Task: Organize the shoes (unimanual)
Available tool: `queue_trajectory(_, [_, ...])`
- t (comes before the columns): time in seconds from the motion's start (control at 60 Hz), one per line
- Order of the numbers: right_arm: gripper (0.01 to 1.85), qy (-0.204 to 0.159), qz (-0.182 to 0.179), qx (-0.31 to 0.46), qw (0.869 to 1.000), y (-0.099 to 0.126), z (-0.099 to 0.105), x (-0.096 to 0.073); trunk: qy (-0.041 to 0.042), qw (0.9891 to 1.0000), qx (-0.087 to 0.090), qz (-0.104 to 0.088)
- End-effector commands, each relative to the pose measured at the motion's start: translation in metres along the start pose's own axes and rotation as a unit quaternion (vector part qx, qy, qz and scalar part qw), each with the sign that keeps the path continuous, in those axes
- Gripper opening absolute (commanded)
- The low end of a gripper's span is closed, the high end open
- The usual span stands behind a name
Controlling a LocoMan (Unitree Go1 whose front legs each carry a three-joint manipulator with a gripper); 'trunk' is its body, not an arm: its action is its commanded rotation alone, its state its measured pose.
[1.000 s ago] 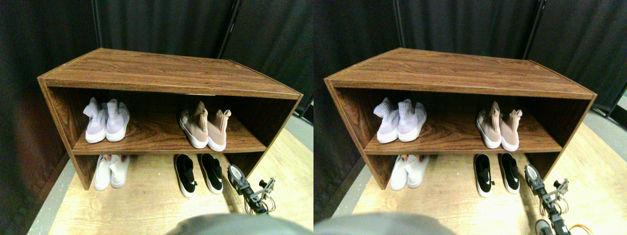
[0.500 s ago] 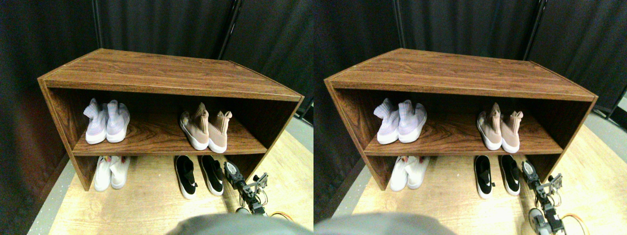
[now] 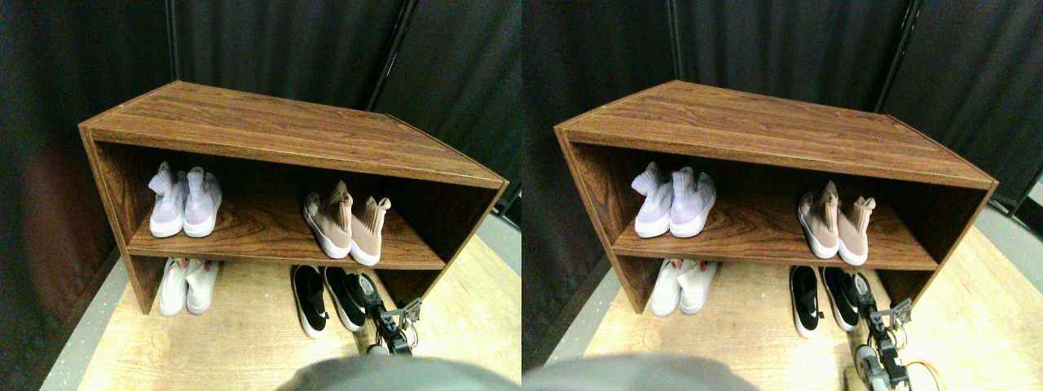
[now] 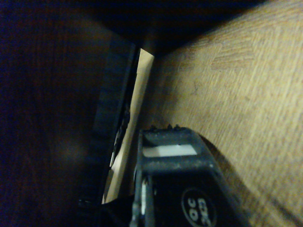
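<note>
The shelf unit (image 3: 277,134) is seen in dark reddish-brown with a wood-grain pattern. The floor (image 3: 244,342) is shown in pale yellow wood pattern, with a grey strip at its left edge. The lavender shoes (image 3: 184,204) are given white soles. The pinkish-beige shoes (image 3: 346,226) are also white-soled. The white shoes (image 3: 186,285) have small red accents. The black shoes (image 3: 326,299) are edged by white soles. The curtain (image 3: 285,49) behind is coloured black.
</note>
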Motion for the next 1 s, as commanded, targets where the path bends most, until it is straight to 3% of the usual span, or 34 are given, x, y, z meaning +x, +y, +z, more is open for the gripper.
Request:
queue_trajectory(0.017, [0.06,0.012,-0.003,0.005,1.000,0.001,-0.005,-0.002,0.0028,1.0000,-0.007,0.005])
queue_trajectory(0.033, [0.06,0.014,-0.003,0.007,1.000,0.001,-0.006,-0.002,0.0062,1.0000,-0.007,0.004])
queue_trajectory(0.25, [0.06,0.042,0.017,0.008,0.999,0.007,-0.016,-0.012,0.0107,0.9999,-0.008,0.005])
queue_trajectory(0.417, [0.06,0.068,0.048,0.019,0.996,0.014,-0.028,-0.024,0.0098,0.9999,-0.009,0.007])
queue_trajectory(0.567, [0.06,0.071,0.047,0.010,0.996,0.022,-0.032,-0.029,0.0088,0.9999,-0.009,0.008])
queue_trajectory(0.75, [0.06,0.060,0.049,0.004,0.997,0.019,-0.027,-0.023,0.0084,0.9999,-0.008,0.006])
queue_trajectory(1.0, [0.06,0.019,0.044,-0.021,0.999,0.019,-0.010,-0.024,0.0049,1.0000,0.000,-0.003])
